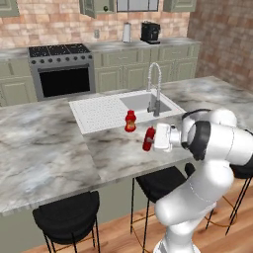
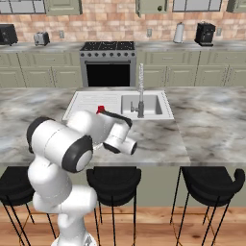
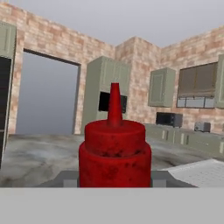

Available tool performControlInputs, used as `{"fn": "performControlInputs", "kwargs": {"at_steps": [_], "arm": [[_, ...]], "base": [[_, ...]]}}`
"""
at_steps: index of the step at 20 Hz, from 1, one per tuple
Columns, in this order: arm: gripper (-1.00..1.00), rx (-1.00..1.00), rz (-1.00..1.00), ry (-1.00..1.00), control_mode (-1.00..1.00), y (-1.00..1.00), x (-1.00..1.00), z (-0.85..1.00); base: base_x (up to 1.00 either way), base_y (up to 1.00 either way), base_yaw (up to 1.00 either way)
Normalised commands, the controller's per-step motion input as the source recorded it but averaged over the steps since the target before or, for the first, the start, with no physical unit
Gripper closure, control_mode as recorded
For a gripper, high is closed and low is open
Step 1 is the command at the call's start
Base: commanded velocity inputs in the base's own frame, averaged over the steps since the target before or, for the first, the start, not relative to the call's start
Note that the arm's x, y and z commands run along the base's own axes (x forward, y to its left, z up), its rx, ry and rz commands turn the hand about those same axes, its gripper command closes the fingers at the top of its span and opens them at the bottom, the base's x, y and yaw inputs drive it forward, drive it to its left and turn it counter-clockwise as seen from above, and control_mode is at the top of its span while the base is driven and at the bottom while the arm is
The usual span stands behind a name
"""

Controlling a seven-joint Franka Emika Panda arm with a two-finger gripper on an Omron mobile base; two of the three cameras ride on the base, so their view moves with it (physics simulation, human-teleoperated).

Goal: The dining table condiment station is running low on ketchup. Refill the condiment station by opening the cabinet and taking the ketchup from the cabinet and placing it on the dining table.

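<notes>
My gripper (image 1: 154,138) is shut on the red ketchup bottle (image 1: 148,138), holding it low over the dining table (image 1: 44,148) just in front of the white sink's drainboard. In the hand view the ketchup bottle (image 3: 114,148) stands nozzle up between the two fingertips (image 3: 68,179). Whether its base touches the marbled top, I cannot tell. The sage-green wall cabinet (image 1: 94,6) at the back has its door ajar. My own arm hides the hand and bottle in the right base view.
A second red sauce bottle (image 1: 130,121) stands at the drainboard's front edge, close to the held one. The sink (image 1: 143,102) and tall chrome tap (image 1: 155,89) lie behind it. Black stools (image 1: 66,215) line the near side. A silver stove (image 1: 62,69) is against the brick wall.
</notes>
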Motion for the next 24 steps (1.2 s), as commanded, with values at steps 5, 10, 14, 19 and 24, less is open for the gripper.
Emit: {"fn": "performControlInputs", "kwargs": {"at_steps": [5,10,14,19,24], "arm": [[1.0,-0.11,0.0,0.0,-1.0,0.0,-0.01,-0.31],[1.0,-0.1,0.0,0.0,-1.0,0.0,0.07,-0.15],[1.0,-0.01,0.0,0.0,-1.0,0.0,0.39,-0.01],[1.0,0.0,0.0,0.01,-1.0,0.0,0.42,-0.13],[1.0,0.0,0.0,0.01,-1.0,0.0,0.28,-0.27]], "base": [[0.0,0.0,0.0],[0.0,0.0,0.0],[0.0,0.0,0.0],[0.0,0.0,0.0],[0.0,0.0,0.0]]}}
